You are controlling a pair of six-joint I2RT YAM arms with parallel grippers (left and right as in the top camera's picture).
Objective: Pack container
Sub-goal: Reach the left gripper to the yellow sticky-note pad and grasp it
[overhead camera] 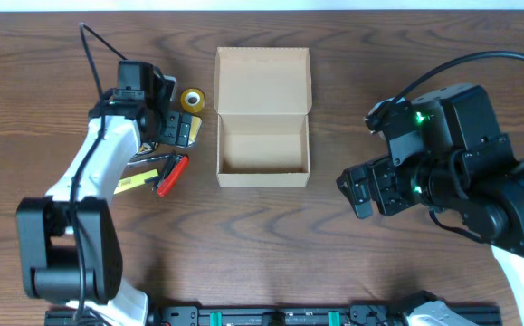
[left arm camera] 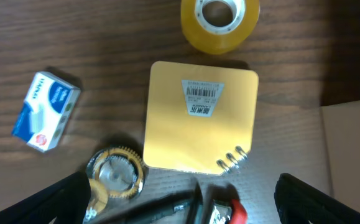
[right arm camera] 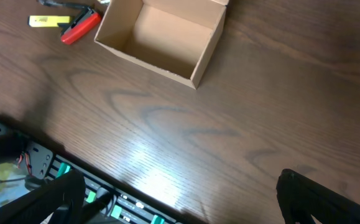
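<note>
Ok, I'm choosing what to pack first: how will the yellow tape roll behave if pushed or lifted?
The tape roll lies flat, hole up, so a push would probably slide it rather than roll it. The hollow ring looks stiff and light, likely easy to lift. Its smooth curved wall might slip in a pinch.

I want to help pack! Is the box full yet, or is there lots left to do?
Done: the box is open, but nothing is inside. In hand: nothing; the left gripper hangs open over the yellow pad and tape, the right gripper open over the table. Left: everything, including the small blue packet and red-handled tool, must go in.
</note>
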